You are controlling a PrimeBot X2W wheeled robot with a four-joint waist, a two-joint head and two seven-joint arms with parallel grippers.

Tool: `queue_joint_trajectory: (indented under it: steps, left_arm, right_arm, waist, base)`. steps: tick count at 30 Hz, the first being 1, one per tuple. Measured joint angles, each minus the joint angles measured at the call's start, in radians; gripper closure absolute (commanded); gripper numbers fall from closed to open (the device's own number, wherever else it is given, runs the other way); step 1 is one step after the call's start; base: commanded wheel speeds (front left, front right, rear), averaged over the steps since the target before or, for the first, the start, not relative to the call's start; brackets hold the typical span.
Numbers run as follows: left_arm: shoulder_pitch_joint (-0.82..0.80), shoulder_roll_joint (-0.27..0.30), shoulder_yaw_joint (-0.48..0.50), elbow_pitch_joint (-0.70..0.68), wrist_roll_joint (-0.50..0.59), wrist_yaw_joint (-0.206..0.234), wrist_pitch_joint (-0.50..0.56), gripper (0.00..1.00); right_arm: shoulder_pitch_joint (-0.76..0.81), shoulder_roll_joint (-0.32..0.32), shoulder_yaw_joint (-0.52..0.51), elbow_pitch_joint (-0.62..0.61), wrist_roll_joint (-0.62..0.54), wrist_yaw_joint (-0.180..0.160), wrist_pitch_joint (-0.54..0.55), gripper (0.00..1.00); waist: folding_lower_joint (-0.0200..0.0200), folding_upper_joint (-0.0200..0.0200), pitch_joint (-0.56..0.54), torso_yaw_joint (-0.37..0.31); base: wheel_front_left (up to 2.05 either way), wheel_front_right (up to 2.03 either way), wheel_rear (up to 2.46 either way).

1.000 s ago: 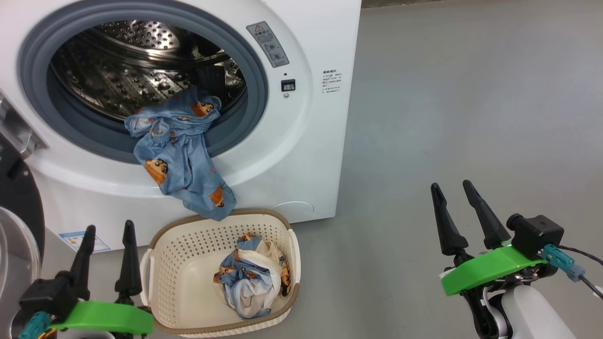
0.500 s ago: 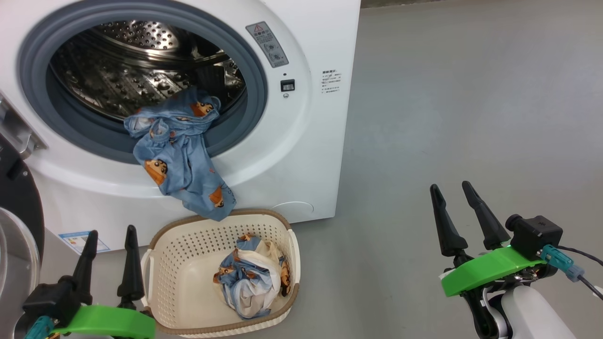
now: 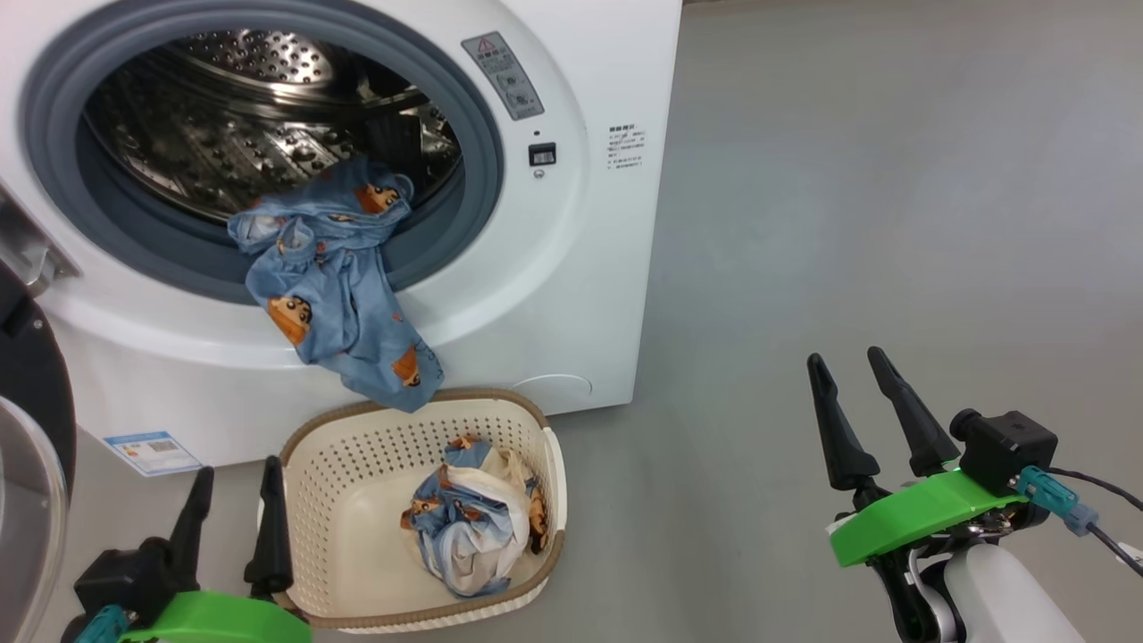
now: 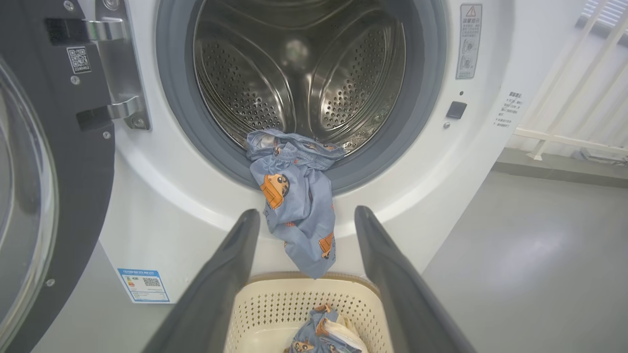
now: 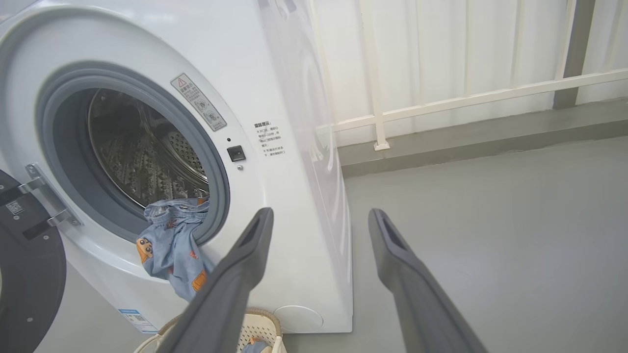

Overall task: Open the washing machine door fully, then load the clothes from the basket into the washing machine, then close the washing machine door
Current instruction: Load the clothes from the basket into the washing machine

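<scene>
The washing machine (image 3: 580, 268) stands with its steel drum open. Its black washing machine door (image 3: 31, 384) is swung out at the far left, hinge showing in the left wrist view (image 4: 120, 73). One piece of the clothes, a light blue printed garment (image 3: 335, 295), hangs from the drum over the grey gasket towards the basket (image 3: 357, 509). A bundle of blue and white cloth (image 3: 469, 518) lies inside the basket. My left gripper (image 3: 238, 469) is open just left of the basket, holding nothing. Over the floor to the right, my right gripper (image 3: 846, 358) is also open and holds nothing.
Bare grey floor (image 3: 893, 223) stretches right of the machine. A white railing (image 5: 466, 98) and a raised grey ledge run behind it. A blue label sticker (image 3: 152, 451) sits low on the machine front.
My left gripper has sunk lower and slid right, closer to the basket's left side. The head camera has shifted slightly. The right gripper and the clothes stay put.
</scene>
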Motion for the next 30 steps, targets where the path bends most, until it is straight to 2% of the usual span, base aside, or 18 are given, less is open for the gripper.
queue_joint_trajectory:
  steps: [5, 13, 22, 30]
  left_arm:
    - [-0.029, 0.017, -0.032, 0.07, -0.042, 0.0, 0.0, 0.0]
    - [-0.166, 0.072, -0.149, 0.213, -0.127, 0.0, 0.0, 0.0]
    - [-0.404, 0.137, -0.304, 0.382, -0.271, 0.0, 0.011, 0.0]
    - [-0.611, 0.209, -0.397, 0.482, -0.385, 0.0, 0.013, 0.0]
  right_arm:
    - [-0.001, 0.002, 0.007, -0.003, -0.009, 0.0, 0.0, 0.0]
    - [-0.012, 0.013, -0.017, -0.027, -0.046, 0.0, 0.0, 0.0]
    - [-0.075, 0.041, -0.023, -0.078, -0.081, 0.0, 0.0, 0.0]
    - [-0.124, 0.044, -0.018, -0.134, -0.08, 0.0, 0.0, 0.0]
  waist:
    - [0.0, 0.0, 0.027, -0.006]
    - [0.0, 0.0001, 0.1, -0.02]
    - [0.0, 0.0, 0.242, -0.045]
    - [0.0, 0.0, 0.384, -0.069]
  base:
    - [0.0, 0.0, 0.0]
    - [0.0, 0.0, 0.0]
    - [0.0, 0.0, 0.0]
    - [0.0, 0.0, 0.0]
